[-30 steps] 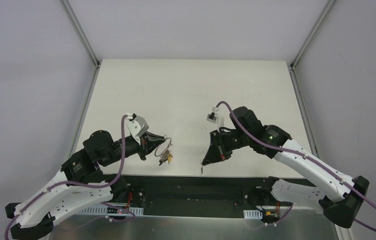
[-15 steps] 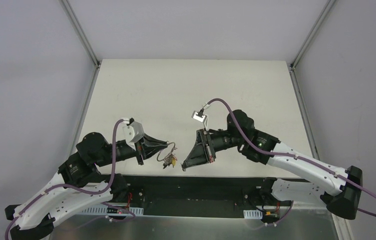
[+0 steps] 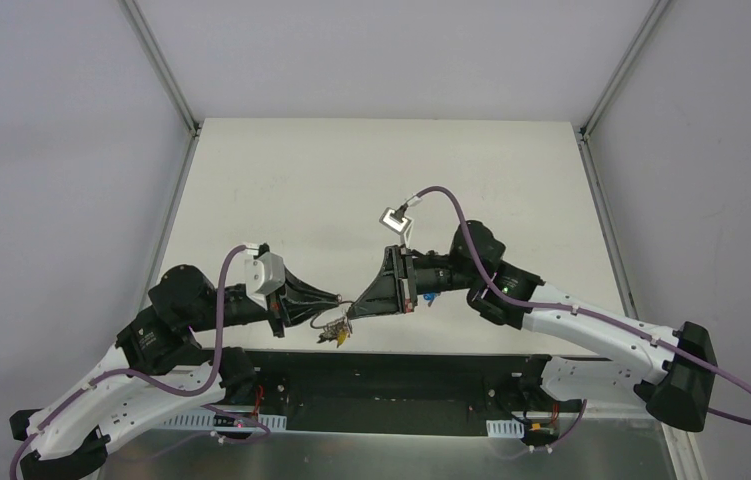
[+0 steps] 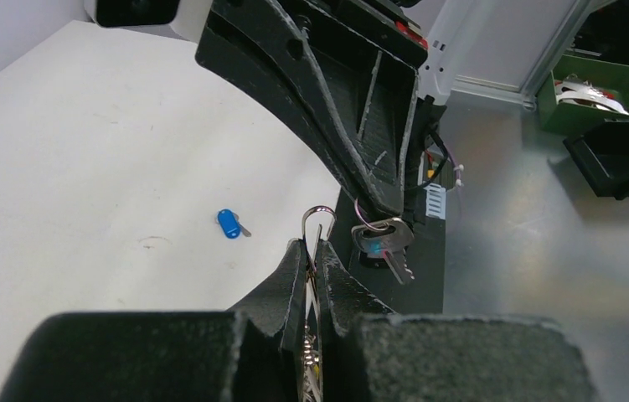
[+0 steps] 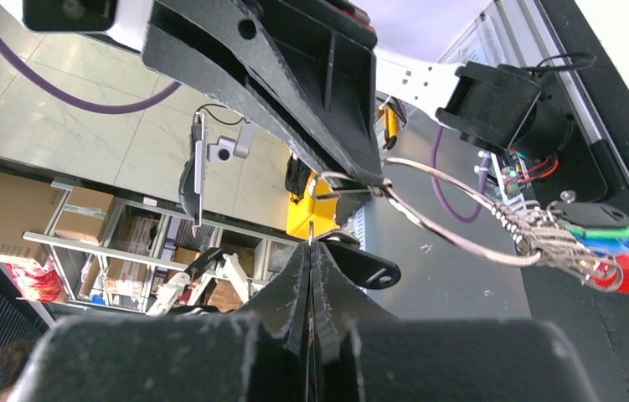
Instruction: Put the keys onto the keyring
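My left gripper [image 3: 339,298] is shut on the wire keyring [image 4: 317,219], whose clasp end pokes out between the fingertips [image 4: 294,260]. Red, green and blue-capped keys [image 5: 608,251] hang from the ring's loop [image 5: 453,228]. My right gripper [image 3: 352,312] meets it tip to tip and is shut on the small ring of a silver key. That key hangs right beside the clasp, and it shows edge-on in the right wrist view [image 5: 311,231]. The blue-capped key [image 3: 431,297] lies loose on the table under my right arm, and it also shows in the left wrist view [image 4: 228,224].
The white table [image 3: 351,190] runs back to grey walls. Both grippers hover over its near edge, by the black base rail [image 3: 391,365]. A green bin [image 4: 600,88] and a black tray [image 4: 621,163] sit off the table.
My right arm has swung left with its key, from near the front edge to the left gripper's tips. The left gripper edged toward the base rail. The blue-capped key is now uncovered.
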